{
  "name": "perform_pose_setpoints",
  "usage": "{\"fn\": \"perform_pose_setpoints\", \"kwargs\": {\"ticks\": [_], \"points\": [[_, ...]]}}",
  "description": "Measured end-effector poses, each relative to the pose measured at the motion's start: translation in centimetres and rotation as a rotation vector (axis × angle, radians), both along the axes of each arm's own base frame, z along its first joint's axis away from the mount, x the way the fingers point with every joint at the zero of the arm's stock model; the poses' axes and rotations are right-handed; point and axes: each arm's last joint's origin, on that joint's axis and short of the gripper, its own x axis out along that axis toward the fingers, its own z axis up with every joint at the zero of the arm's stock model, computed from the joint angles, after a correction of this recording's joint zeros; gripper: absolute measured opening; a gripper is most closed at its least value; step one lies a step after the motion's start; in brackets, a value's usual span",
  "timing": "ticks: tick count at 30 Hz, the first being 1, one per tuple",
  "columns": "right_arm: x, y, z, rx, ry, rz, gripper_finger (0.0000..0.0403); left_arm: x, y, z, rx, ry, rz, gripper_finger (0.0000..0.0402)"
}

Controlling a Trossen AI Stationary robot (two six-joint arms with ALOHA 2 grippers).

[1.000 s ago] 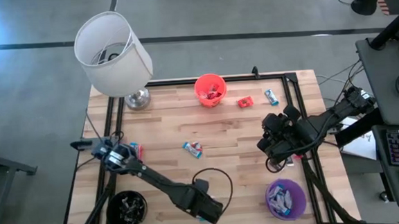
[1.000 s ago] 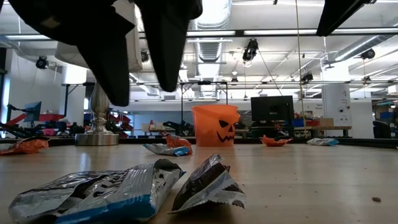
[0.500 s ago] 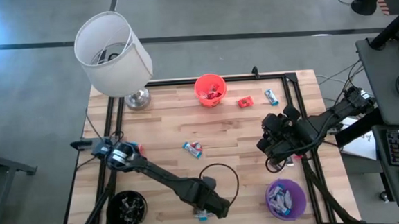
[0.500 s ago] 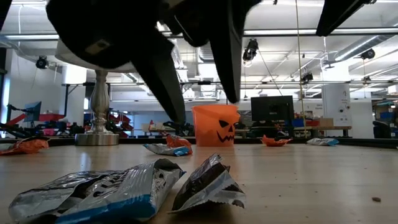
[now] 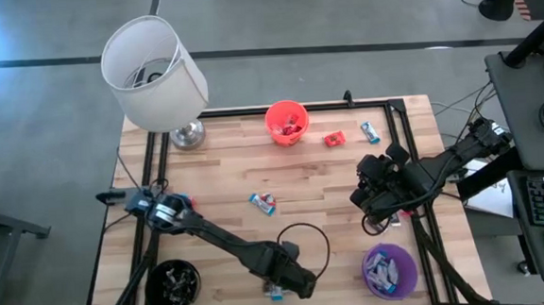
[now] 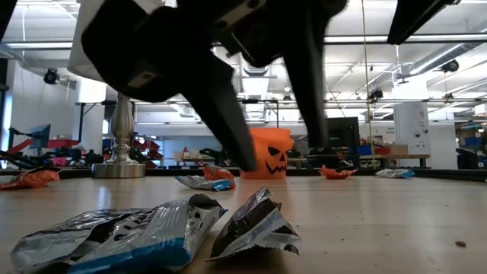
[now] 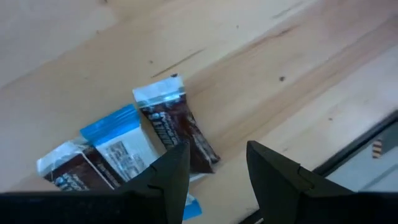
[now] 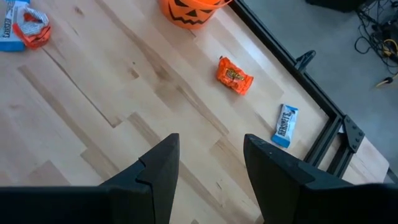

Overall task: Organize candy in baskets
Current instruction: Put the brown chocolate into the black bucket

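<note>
My left gripper (image 7: 217, 158) hangs open above three candies at the table's near edge, its fingers pointing steeply down. Two candies are dark brown (image 7: 177, 127), the other blue and white (image 7: 115, 140); all lie flat on the wood. In the low view the same fingers (image 6: 281, 148) stand above a dark brown candy (image 6: 255, 224), clear of it. My right gripper (image 8: 211, 146) waits open, high over the table's right side (image 5: 365, 199). An orange basket (image 5: 286, 121) stands at the far edge, a purple one (image 5: 389, 268) near right, a black one (image 5: 173, 281) near left.
Loose candy lies around: a blue and red pair (image 5: 263, 202) mid-table, an orange piece (image 5: 335, 139) and a blue one (image 5: 370, 131) right of the orange basket. A white lamp (image 5: 154, 75) stands at the far left corner. A black frame (image 5: 414, 153) rims the table.
My left gripper has gone toward the table's right edge and come down over the candies at the near edge, tipping more steeply downward. It has stayed open. The candies lie as before.
</note>
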Motion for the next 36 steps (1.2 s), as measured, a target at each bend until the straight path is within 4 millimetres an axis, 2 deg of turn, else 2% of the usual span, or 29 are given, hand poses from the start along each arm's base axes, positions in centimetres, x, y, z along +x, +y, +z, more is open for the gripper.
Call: {"fn": "perform_pose_setpoints", "kwargs": {"ticks": [10, 16, 24, 28, 36], "points": [[0.0, 0.0, 0.0, 0.003, 0.002, 0.000, 0.0171, 0.0, 0.3, -0.9, 0.016, 0.037, 0.011, 0.0142], [0.0, 0.0, 0.0, 0.002, 0.007, 0.006, 0.0171, -0.8, 0.5, -2.7, -0.021, 0.115, 0.038, 0.0142], [0.0, 0.0, 0.0, 0.010, 0.023, 0.020, 0.0171, -0.6, 0.3, -3.3, -0.055, 0.062, 0.001, 0.0136], [0.0, 0.0, 0.0, 0.006, 0.029, 0.029, 0.0171, -0.5, 0.3, -3.3, -0.047, 0.053, -0.030, 0.0105], [0.0, 0.0, 0.0, -0.003, 0.028, 0.033, 0.0171, -0.4, 0.3, -3.3, -0.041, 0.030, -0.071, 0.0008]]}}
